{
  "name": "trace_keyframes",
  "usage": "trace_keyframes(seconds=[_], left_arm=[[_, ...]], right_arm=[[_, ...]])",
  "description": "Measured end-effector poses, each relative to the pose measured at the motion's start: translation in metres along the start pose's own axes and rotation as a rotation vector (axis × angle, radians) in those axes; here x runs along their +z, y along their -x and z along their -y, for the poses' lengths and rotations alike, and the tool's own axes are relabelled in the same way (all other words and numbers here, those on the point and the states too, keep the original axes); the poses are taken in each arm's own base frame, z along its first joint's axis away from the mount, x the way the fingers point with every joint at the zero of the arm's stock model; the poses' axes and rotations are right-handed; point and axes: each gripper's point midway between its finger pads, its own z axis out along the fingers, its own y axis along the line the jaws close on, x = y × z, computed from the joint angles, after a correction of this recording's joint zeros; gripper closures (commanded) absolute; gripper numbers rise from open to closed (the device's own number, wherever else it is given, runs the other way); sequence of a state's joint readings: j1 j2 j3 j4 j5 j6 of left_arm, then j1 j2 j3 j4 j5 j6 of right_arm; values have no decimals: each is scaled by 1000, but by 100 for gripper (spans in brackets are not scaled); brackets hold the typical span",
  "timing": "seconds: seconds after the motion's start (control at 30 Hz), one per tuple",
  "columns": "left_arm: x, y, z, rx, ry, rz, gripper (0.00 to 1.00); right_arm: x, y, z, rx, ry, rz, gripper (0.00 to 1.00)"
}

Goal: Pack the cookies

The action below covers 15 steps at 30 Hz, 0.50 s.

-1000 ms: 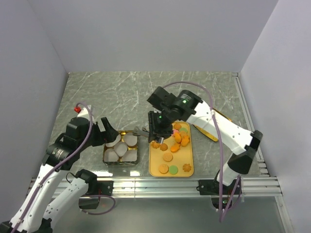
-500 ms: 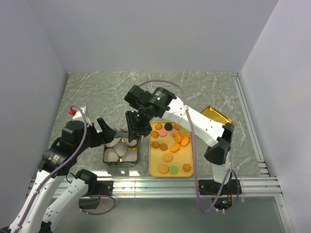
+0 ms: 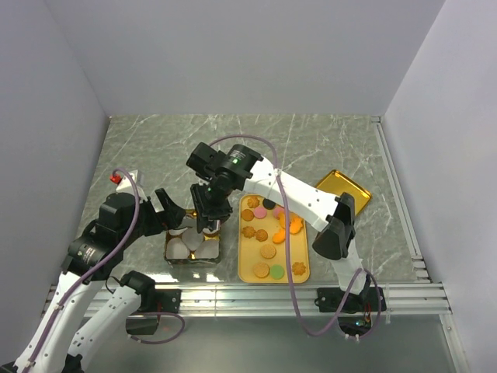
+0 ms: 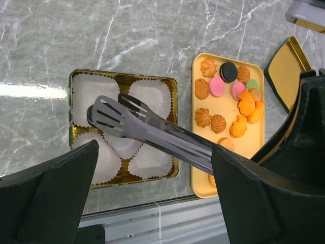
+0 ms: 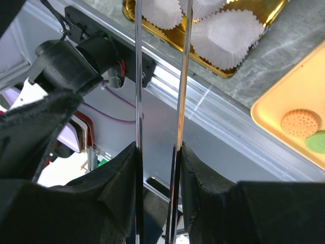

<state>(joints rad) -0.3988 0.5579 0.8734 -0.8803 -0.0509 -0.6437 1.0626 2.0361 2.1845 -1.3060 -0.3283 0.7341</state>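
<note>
The cookies (image 3: 273,227) lie on a yellow tray (image 3: 273,277): tan rounds, orange flower shapes, pink, green and one dark disc; they also show in the left wrist view (image 4: 228,96). My right gripper (image 3: 210,203) is shut on metal tongs (image 4: 152,129), whose arms run between its fingers (image 5: 122,178). The tong tips (image 4: 109,114) hang over the gold tin (image 3: 220,247) of white paper cups (image 4: 91,91). A dark round shape sits at the tips; I cannot tell if it is a cookie. My left gripper (image 3: 167,214) is open and empty at the tin's left.
A gold lid (image 3: 342,186) lies on the marble table right of the tray, also in the left wrist view (image 4: 287,71). A metal rail (image 3: 256,297) runs along the near table edge. The right arm reaches across above the tray.
My right gripper has carried the tongs left, from over the tray to over the tin. The top of the tray with its cookies is uncovered. The left gripper has barely moved.
</note>
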Motion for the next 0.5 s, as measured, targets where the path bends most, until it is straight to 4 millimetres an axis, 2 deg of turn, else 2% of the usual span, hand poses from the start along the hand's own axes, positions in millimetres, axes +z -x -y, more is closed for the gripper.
trace_keyframes(seconds=[0.17,0.5], left_arm=[[1,-1,-1,0,2,-4,0],[1,-1,-1,1,2,-5,0]], right_arm=[[6,7,-5,-3,14,10,69],[15,12,-1,18,-8,17,69]])
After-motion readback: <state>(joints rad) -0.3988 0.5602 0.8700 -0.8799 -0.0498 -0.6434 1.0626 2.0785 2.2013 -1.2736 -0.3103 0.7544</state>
